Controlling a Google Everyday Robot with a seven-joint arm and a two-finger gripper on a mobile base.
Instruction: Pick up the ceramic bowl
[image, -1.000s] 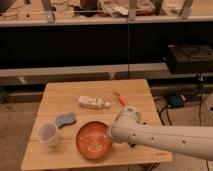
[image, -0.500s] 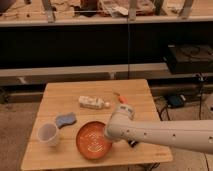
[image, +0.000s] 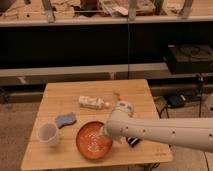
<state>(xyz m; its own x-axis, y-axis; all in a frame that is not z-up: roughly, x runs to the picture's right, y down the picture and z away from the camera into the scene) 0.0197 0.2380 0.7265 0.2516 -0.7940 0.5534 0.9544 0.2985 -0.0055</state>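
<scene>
Nearest the camera, we see the ceramic bowl (image: 94, 141) standing upright on the front part of the table (image: 60, 92), close to its near edge. A translucent white cup (image: 47, 134) stands just to the left of it, apart from it. The white arm (image: 165, 132) enters from the right and crosses low over the table, its rounded end overlapping the bowl's right rim. The gripper (image: 130, 141) shows only as a dark part beside that rim, under the arm; it is spread open, but we cannot tell whether it touches the bowl. Behind the cup lies a blue sponge (image: 65, 119). Farther back, near mid-table, a white bottle (image: 92, 103) lies on its side. Beyond the table runs a dark shelf unit (image: 75, 45).
</scene>
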